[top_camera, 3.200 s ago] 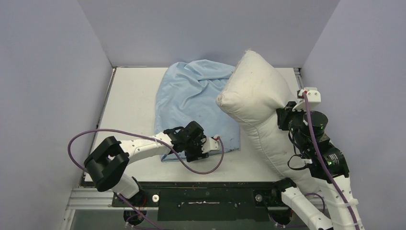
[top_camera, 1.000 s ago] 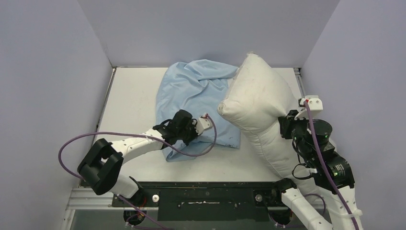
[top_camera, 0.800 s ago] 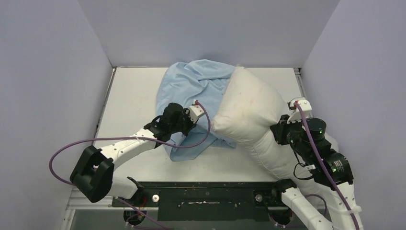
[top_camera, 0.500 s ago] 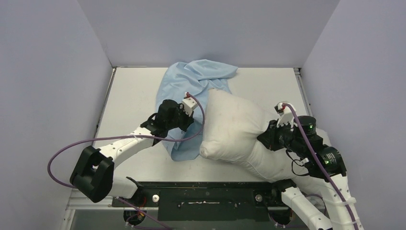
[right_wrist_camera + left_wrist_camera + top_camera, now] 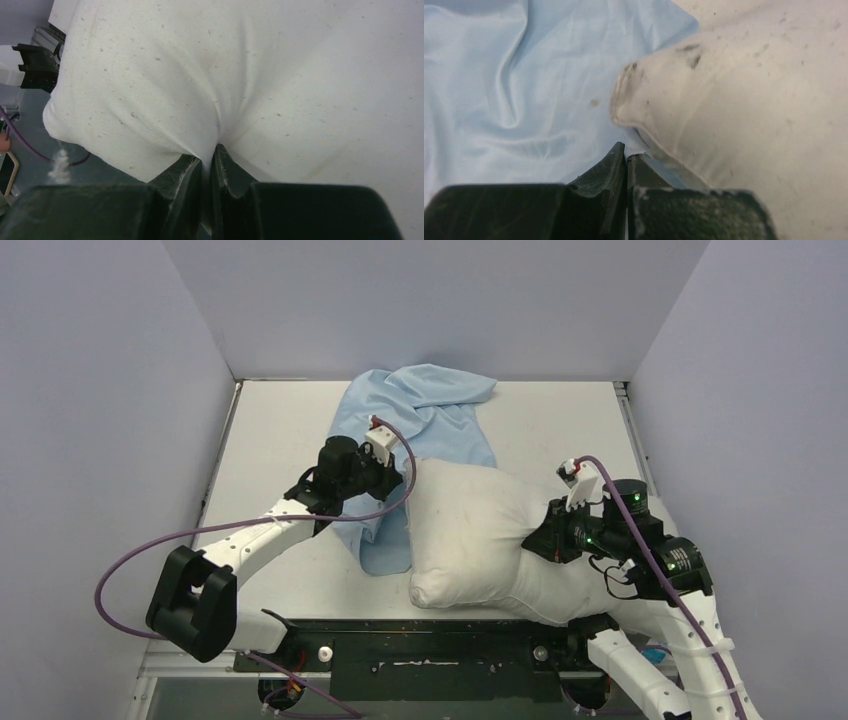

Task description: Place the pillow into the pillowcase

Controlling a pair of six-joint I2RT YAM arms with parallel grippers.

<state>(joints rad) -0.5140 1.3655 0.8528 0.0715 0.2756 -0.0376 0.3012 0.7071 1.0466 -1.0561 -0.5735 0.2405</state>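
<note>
One pillow [image 5: 470,540], one pillowcase [image 5: 430,415], the pillowcase on the table [image 5: 265,430]. The pillow is held up at a tilt by the right tool, long axis roughly left-right, free short end pointing left. The pillowcase sits off the pillow's left end and beyond its far side, long axis running near-far, and the pillow's far-left corner lies on top of it. Left tool [image 5: 626,158] is at that corner, fingers closed, pinching the pillowcase edge. Right tool [image 5: 207,155] is on the pillow's right part, clamped on a fold of pillow fabric.
</note>
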